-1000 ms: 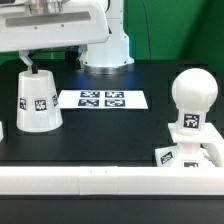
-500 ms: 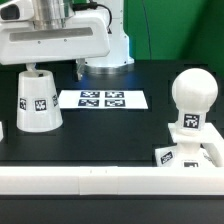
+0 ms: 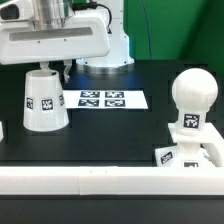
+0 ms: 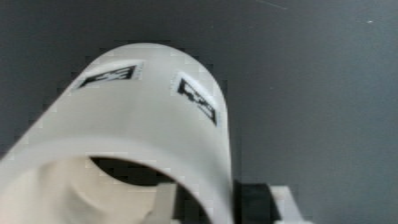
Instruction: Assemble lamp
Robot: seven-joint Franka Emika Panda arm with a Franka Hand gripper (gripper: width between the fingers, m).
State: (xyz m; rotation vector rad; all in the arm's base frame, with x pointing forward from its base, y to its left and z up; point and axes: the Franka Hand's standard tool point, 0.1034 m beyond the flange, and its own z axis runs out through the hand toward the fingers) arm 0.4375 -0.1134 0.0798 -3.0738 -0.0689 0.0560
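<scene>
The white tapered shade (image 3: pixel 45 100) stands narrow end up at the exterior view's left, slightly tilted, with a tag on its side. My gripper (image 3: pixel 46 68) is right above it, and its jaws straddle the wall at the shade's upper end. In the wrist view the shade (image 4: pixel 151 110) fills much of the frame. My gripper (image 4: pixel 214 205) is shut on its wall, with one dark finger (image 4: pixel 262 198) outside it. The round-headed bulb (image 3: pixel 190 98) stands upright on the flat square base (image 3: pixel 190 155) at the exterior view's right.
The marker board (image 3: pixel 102 99) lies just to the exterior view's right of the shade. A white rail (image 3: pixel 90 180) runs along the near table edge. A small white piece (image 3: pixel 2 128) shows at the left border. The arm's pedestal (image 3: pixel 105 50) stands behind.
The gripper has come down onto the shade's top. The shade has shifted a little toward the exterior view's right, closer to the marker board. The bulb and base have not moved.
</scene>
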